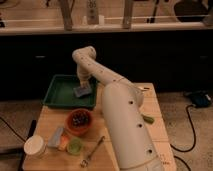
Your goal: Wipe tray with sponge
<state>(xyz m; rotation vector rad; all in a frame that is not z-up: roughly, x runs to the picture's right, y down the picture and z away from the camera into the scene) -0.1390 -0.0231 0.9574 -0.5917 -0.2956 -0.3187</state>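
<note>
Warm, dim indoor light falls from above onto my bench (150, 117), brightening my white arm while the background stays nearly black. Everything looks soft and blurred. My end effector (82, 86), over the tray (57, 92), casts little shadow.

smooth cream-white tubular arm (120, 115), rounded joints, small dark holes, down to gripper (83, 85) over tray
</note>
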